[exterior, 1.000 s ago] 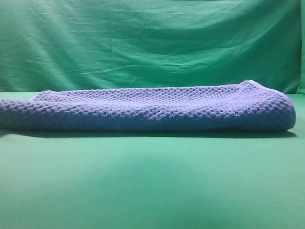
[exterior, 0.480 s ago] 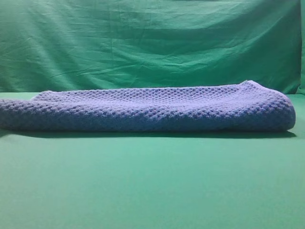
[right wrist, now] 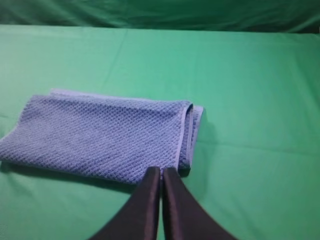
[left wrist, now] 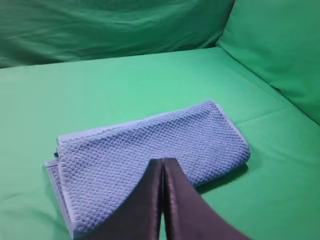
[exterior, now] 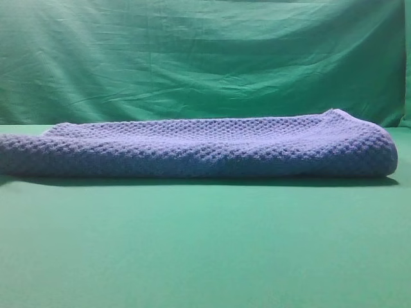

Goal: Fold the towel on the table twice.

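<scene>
The blue-grey waffle-weave towel (exterior: 199,146) lies folded in a long flat stack on the green table (exterior: 205,244), spanning almost the whole exterior view. In the left wrist view the towel (left wrist: 150,145) sits below and ahead of my left gripper (left wrist: 163,161), whose dark fingers are pressed together, empty, above the cloth. In the right wrist view the towel (right wrist: 100,137) shows its layered edges at the right end; my right gripper (right wrist: 161,170) is shut and empty, just off the towel's near edge. Neither gripper shows in the exterior view.
A wrinkled green backdrop curtain (exterior: 205,58) hangs behind the table. A green cushion-like wall (left wrist: 280,45) rises at the right of the left wrist view. Bare green table surface (right wrist: 250,100) surrounds the towel.
</scene>
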Available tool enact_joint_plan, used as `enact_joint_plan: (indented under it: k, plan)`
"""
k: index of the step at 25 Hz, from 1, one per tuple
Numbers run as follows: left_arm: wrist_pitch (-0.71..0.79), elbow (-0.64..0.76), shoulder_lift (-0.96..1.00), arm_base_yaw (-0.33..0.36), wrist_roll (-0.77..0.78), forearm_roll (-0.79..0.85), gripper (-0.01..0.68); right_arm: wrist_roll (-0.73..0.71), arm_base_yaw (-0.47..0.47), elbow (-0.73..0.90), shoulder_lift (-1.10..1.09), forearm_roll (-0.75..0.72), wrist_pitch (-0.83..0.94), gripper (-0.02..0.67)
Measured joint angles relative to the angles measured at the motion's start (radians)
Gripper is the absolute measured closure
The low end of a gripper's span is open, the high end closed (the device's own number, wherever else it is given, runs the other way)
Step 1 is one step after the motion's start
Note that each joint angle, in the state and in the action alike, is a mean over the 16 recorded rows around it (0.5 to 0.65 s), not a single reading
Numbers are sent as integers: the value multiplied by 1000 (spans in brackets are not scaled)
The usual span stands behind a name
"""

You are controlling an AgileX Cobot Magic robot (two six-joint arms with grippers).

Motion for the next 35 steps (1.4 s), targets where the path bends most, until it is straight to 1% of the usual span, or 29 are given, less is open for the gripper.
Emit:
enact_joint_plan:
  k: [6,13,18,22,26,35]
  plan:
    - [53,0,-146,-13,-80,102,673,-5,0,107,-177,-7,-37,649]
    - [98,3,-291,-32,-158,215,673,-31,0,262,-365,-8,-125,649]
    - [102,49,-391,-39,-190,264,673,-49,0,357,-470,-8,-193,649]
    - [66,135,-471,-39,-201,283,673,-58,0,424,-528,-7,-248,649]
    - [-8,260,-538,-40,-210,295,673,-75,0,493,-562,-7,-308,649]
    - [-280,587,-619,-40,-275,353,673,-140,0,661,-583,-6,-498,649]
